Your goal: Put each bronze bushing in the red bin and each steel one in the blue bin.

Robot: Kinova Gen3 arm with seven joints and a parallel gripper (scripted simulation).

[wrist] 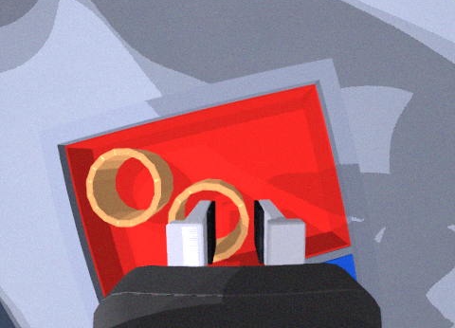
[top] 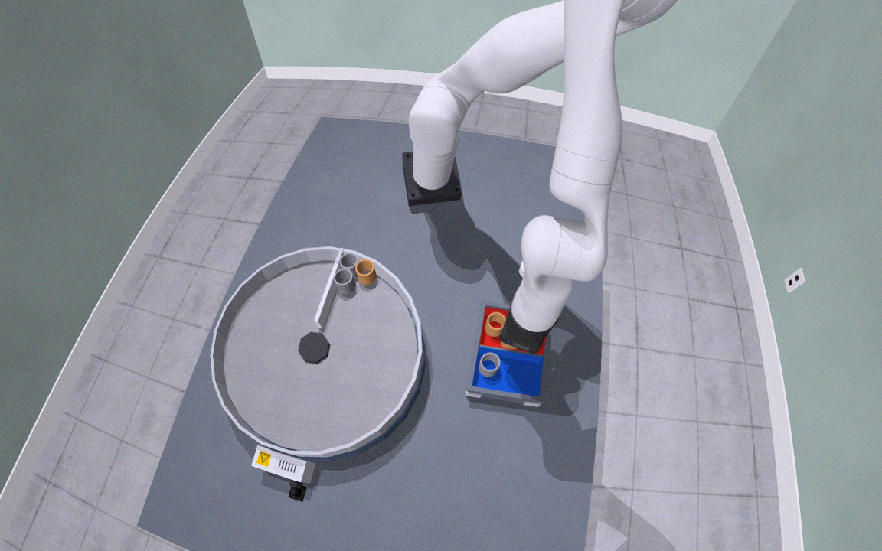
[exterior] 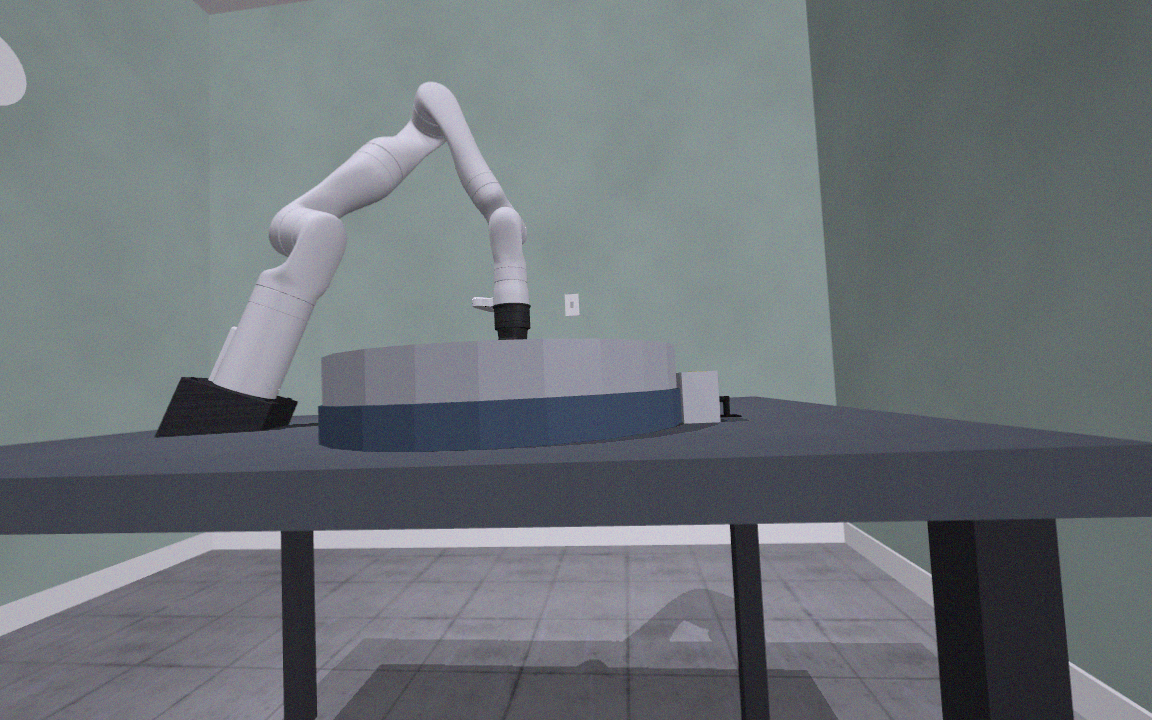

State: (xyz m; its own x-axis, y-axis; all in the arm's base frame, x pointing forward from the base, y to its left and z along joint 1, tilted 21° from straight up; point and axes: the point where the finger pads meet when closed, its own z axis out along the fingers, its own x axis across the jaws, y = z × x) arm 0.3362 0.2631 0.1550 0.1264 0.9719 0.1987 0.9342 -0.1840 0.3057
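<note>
Two bronze bushings (wrist: 96,209) (wrist: 243,228) are standing in the red bin (wrist: 256,129). The gripper (wrist: 235,222) is hovering over one, its fingers parted; a blue corner (wrist: 342,264) is showing beside the red bin.

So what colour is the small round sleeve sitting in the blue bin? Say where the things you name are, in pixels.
Light grey, that steel bushing (top: 489,374). It shows best in the top view.

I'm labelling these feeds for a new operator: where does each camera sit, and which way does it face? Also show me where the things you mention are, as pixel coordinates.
Top: high overhead, looking down on the turntable (top: 312,404), red bin (top: 541,347) (wrist: 327,143) and blue bin (top: 516,375) (wrist: 345,264); most of the arm shows.
Exterior: low beside the table, looking across it; arm shows, tool partly hidden behind the turntable wall (exterior: 473,371).
Wrist: on the arm's end, facing down; tool (wrist: 235,222) shows.
Shared: top and wrist both show the bins.
</note>
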